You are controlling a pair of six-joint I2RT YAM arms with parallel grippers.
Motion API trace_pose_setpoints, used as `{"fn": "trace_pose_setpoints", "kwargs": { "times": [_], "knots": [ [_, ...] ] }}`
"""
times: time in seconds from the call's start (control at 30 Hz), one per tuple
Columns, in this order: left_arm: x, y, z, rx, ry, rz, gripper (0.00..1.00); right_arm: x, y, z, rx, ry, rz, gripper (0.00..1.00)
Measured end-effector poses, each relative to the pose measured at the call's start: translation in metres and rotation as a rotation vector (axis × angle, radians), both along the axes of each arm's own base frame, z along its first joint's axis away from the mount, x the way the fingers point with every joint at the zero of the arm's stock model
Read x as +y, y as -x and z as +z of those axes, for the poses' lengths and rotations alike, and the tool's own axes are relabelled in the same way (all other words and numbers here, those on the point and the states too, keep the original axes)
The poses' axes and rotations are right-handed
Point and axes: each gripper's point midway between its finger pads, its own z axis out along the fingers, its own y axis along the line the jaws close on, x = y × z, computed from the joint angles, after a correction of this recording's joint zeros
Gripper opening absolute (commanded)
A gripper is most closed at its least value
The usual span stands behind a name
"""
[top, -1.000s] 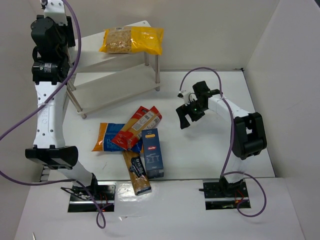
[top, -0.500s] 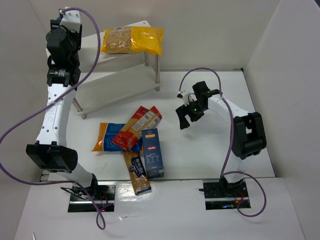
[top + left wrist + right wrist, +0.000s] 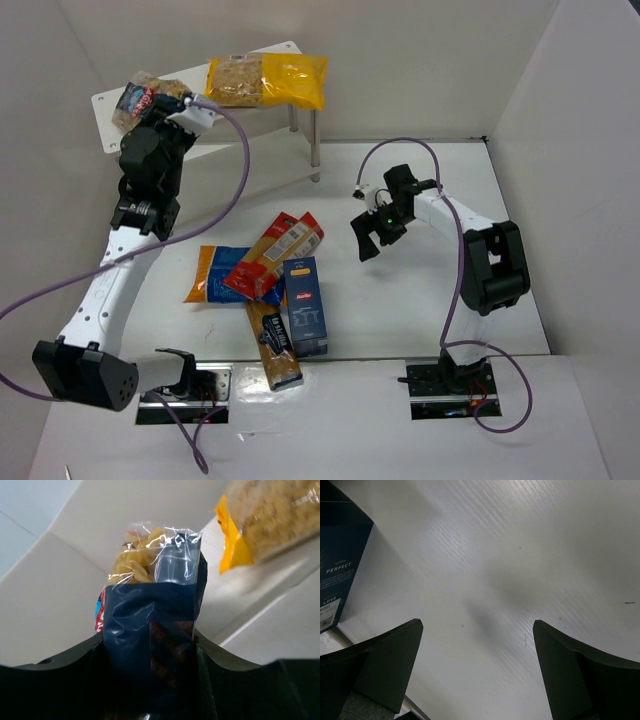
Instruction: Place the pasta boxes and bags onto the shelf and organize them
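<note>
Lying near the clear bag (image 3: 148, 97) — yellow bag (image 3: 265, 82), atop the shelf (image 3: 240, 165).

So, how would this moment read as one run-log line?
left gripper: shut on clear bag at shelf top | right gripper: open, empty | yellow bag: on shelf top | other packs: on table

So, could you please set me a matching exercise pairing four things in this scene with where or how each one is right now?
1 clear bag
2 yellow bag
3 dark blue box
4 right pincer

A open above the table
B on the shelf, top board
C held by the left pincer
D lying on the table among other packs

Pairs: 1-C, 2-B, 3-D, 4-A
</note>
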Motion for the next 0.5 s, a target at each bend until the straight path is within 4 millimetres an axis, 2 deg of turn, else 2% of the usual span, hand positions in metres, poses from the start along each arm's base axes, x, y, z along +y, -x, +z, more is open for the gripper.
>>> {"fn": "trace_pose_setpoints", "kwargs": {
  "times": [0.2,0.5],
  "knots": [
    [0.001,0.017,-0.021,0.031,-0.135,-0.015,0.0,0.0,0.0,0.0,-0.001,-0.002,0.005,1.0],
    [0.005,0.02,-0.039,0.066,-0.327,-0.006,0.0,0.0,0.0,-0.002,0.001,0.001,0.014,1.0]
  ]
}}
